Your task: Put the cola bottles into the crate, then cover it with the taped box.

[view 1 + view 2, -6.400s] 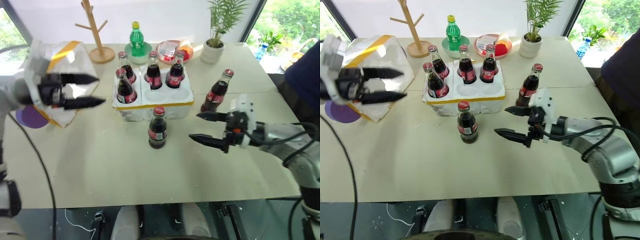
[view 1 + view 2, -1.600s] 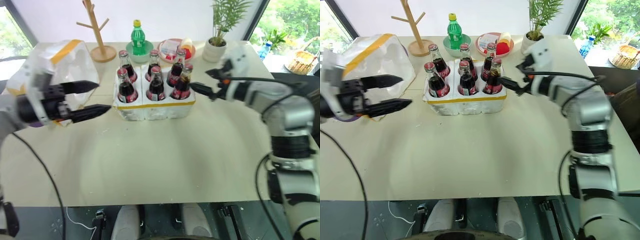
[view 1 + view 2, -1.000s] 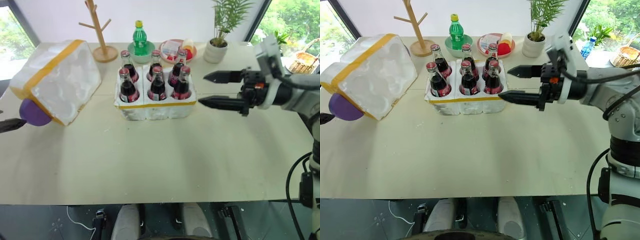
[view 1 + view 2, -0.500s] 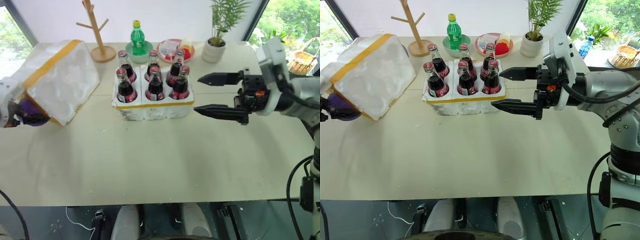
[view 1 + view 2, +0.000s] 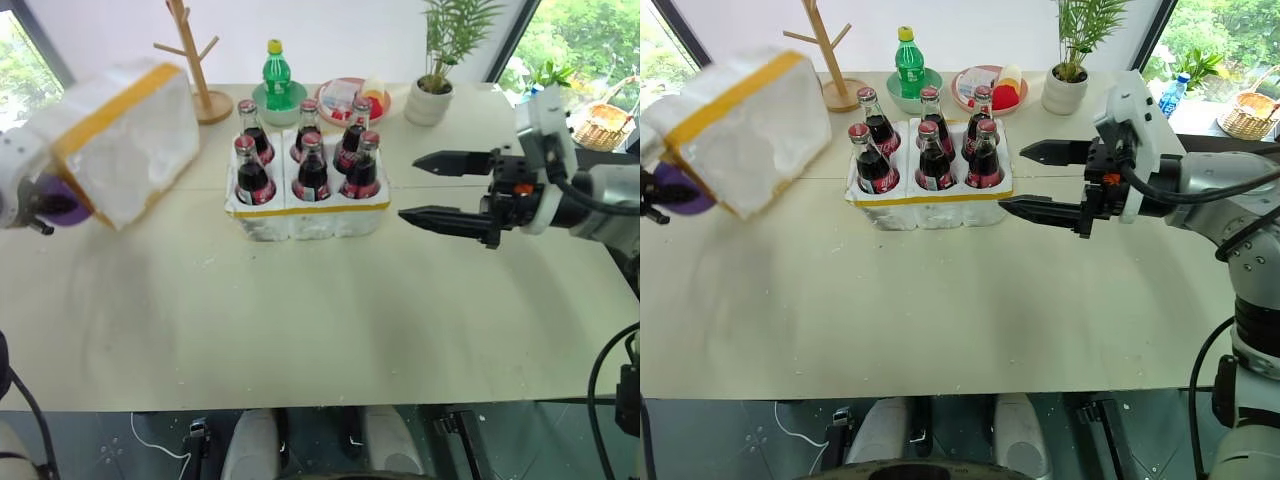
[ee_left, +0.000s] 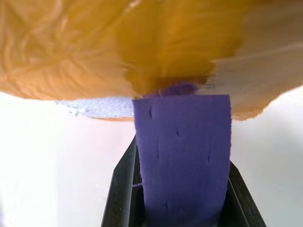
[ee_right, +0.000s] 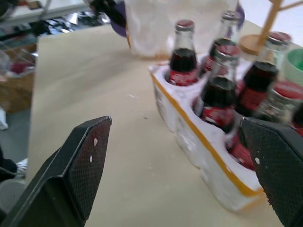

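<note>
Several cola bottles with red caps stand upright in the wells of the crate, a low white tray with a yellow strip along its front. To its left the taped box, white with yellow bands, hangs tilted above the table. My left gripper is shut on the box's purple side piece, and a black finger shows on each side of it. My right gripper stands open just right of the crate, level with the bottles and holding nothing. In the right wrist view its wide-apart fingers frame the crate.
Behind the crate stand a wooden mug tree, a green soda bottle on a dish, a plate of food and a potted plant. A basket sits beyond the table's right edge.
My left gripper moved left, shut on the purple side piece and lifted the taped box off the table. The last two bottles went into the crate, and the right gripper is open beside it.
</note>
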Controlling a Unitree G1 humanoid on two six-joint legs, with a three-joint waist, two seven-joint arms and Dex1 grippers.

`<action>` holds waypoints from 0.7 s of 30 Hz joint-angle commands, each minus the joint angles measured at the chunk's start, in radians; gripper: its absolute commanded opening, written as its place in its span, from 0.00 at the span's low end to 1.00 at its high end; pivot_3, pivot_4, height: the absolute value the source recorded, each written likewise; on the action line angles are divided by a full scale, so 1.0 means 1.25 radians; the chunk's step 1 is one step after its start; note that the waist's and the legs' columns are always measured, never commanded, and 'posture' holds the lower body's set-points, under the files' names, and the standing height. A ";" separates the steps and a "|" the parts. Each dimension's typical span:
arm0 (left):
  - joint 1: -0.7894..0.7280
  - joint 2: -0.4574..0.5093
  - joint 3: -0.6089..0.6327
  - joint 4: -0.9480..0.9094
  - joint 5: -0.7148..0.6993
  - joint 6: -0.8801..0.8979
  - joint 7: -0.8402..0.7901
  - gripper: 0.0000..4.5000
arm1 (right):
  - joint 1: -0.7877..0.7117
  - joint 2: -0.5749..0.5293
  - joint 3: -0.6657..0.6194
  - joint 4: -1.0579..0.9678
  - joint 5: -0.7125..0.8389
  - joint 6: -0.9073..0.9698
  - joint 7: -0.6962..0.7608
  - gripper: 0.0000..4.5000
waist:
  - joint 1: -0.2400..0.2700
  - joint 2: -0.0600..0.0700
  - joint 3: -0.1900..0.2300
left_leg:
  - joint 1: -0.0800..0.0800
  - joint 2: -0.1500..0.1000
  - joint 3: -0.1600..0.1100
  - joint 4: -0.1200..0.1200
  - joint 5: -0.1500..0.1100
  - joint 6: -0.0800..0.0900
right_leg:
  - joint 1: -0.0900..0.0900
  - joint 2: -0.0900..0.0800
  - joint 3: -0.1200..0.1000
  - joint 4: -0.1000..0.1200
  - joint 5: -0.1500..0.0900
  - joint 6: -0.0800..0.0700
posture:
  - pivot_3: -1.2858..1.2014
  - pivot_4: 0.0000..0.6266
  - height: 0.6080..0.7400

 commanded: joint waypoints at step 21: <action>-0.039 -0.119 -0.078 -0.249 0.309 -0.722 0.348 0.06 | 0.066 -0.067 -0.100 0.025 0.022 -0.002 0.016 1.00 | 0.000 0.000 0.000 | 0.001 -0.001 0.001 0.000 0.000 0.000 | 0.001 0.001 0.001 0.000 0.001 0.001 | 0.52 0.24 1.00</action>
